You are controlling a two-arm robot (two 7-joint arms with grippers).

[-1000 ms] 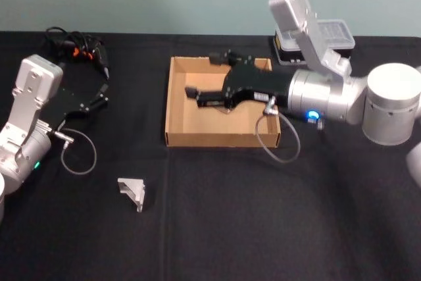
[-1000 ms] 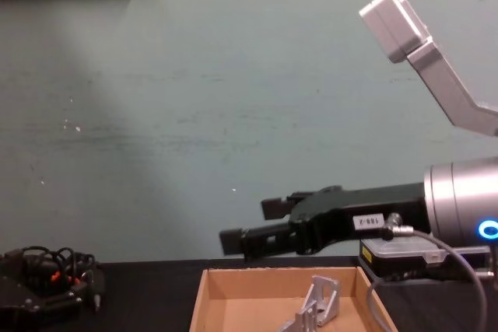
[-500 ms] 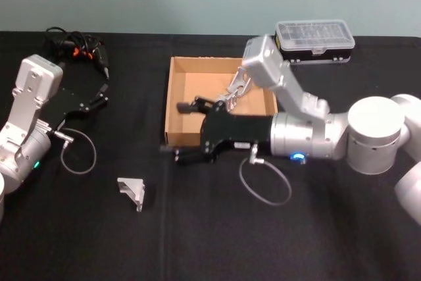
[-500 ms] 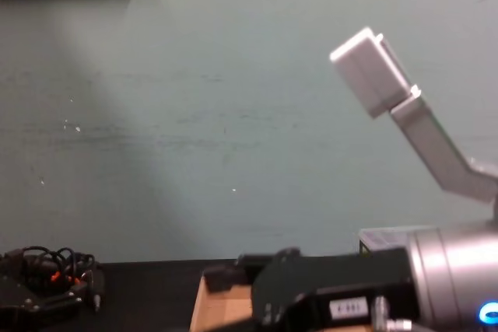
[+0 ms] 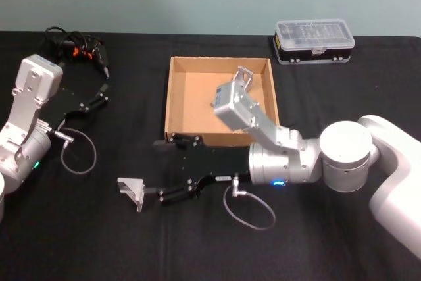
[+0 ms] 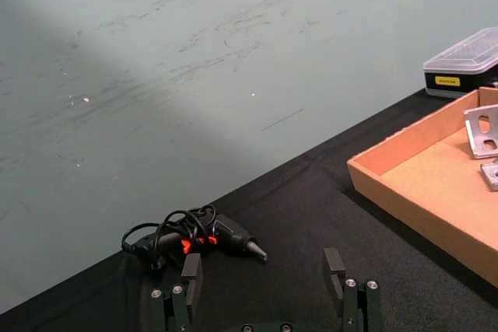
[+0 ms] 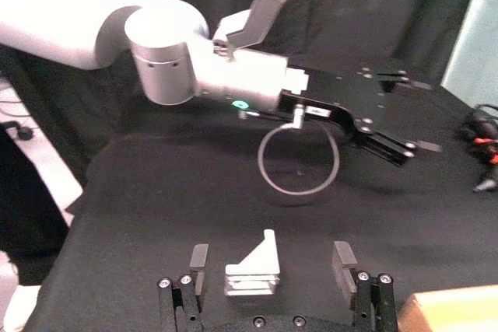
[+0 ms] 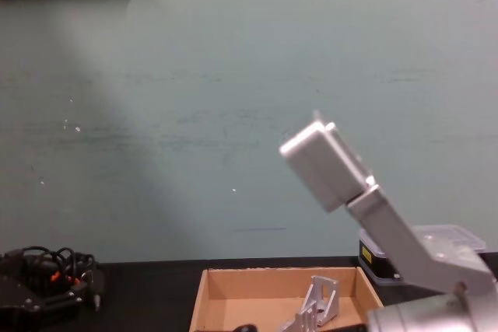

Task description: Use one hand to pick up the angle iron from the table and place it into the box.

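Note:
A silver angle iron [image 5: 133,193] lies on the black table [image 5: 79,248], front left of the tan box [image 5: 168,106]. My right gripper [image 5: 159,170] is open, low over the table and just right of that iron, not touching it. In the right wrist view the angle iron [image 7: 253,270] sits in line with the gap of the right gripper [image 7: 270,263]. Another angle iron [image 8: 320,305] rests inside the box [image 8: 233,284], also seen as the angle iron [image 6: 482,131] in the left wrist view. My left gripper [image 5: 100,97] stays parked at the far left, open.
A clear-lidded plastic case [image 5: 314,41] stands behind the box to the right. A black glue gun with tangled cable [image 5: 77,45] lies at the back left. A loose cable loop [image 5: 248,210] hangs under my right wrist.
My right arm swung from above the box forward and left, down to the table beside the loose angle iron. Its fingers stayed open. The left arm has not moved.

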